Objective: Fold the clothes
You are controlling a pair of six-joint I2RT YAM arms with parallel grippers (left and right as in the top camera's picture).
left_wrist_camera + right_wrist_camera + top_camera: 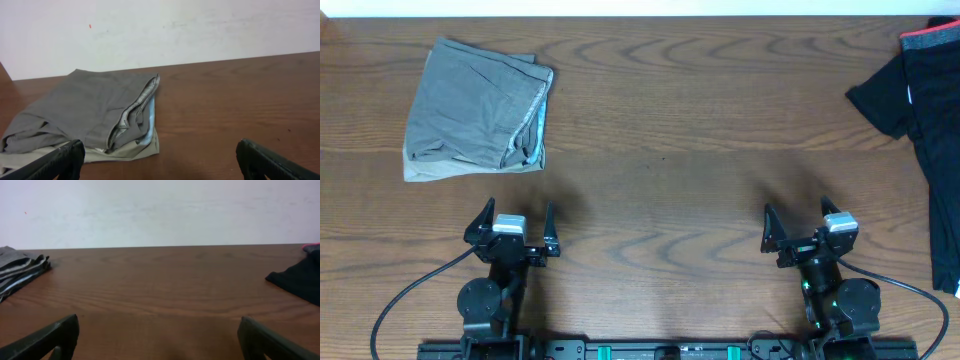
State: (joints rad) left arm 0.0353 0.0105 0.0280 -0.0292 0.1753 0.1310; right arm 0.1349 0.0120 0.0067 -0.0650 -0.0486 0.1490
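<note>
Left gripper (518, 212): we see it at the near edge of the table, on the left, its two fingers spread wide and released, with nothing between them.
Right gripper (797, 212): it sits at the near edge on the right, its jaws likewise released and holding nothing.
Table (670, 160): brown wood grain runs across it from side to side.
Grey garment (475, 110): we find it folded into a rough square at the far left of the table, ahead of the left gripper and well apart from it. Its stacked layers show a pale striped edge along the right side.
Black garment (920, 110): it lies rumpled and unfolded at the far right, partly out of view, with a red band at its far corner, well apart from the right gripper.
Wall (160, 30): plain white, rising behind the table's far edge.
</note>
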